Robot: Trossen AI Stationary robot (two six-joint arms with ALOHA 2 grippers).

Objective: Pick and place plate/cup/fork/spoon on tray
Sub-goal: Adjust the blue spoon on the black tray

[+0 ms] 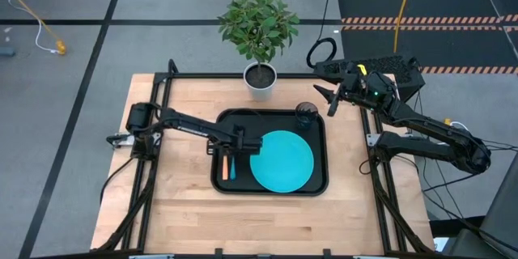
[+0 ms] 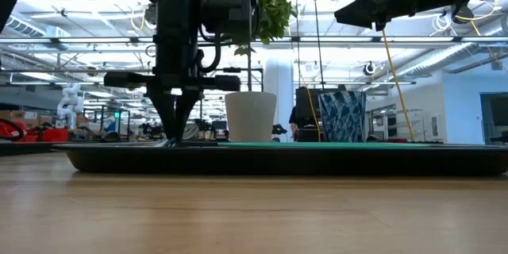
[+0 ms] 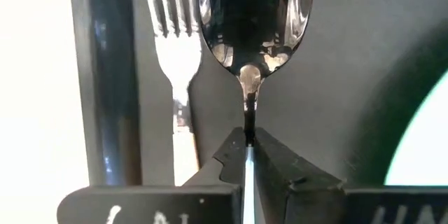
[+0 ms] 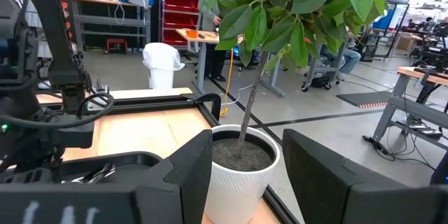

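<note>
The left gripper (image 1: 237,139) is down low over the tray (image 1: 317,184), near its left edge, fingers pinched narrow on the thin neck of the spoon (image 3: 253,24). That grip at the slim part makes sense to me: it lets the bowl lie flat while the blue handle lines up alongside the fork (image 1: 223,167). The two pieces of cutlery sit side by side, parallel to the tray's left rim, like a place setting. Whether the spoon fully rests on the tray floor, I can't tell from here.

The plate (image 1: 282,160) fills the tray's middle and right, just beside the cutlery. The cup (image 1: 306,113) stands in the tray's far right corner, out of the plate's way.

The right gripper (image 1: 331,97) hangs high off the tray's far right corner, jaws part open, holding nothing, near the potted plant (image 1: 260,26).

Count: one plate, one cup, one fork, one spoon, one tray, one plant. Looks nearly finished to me.
</note>
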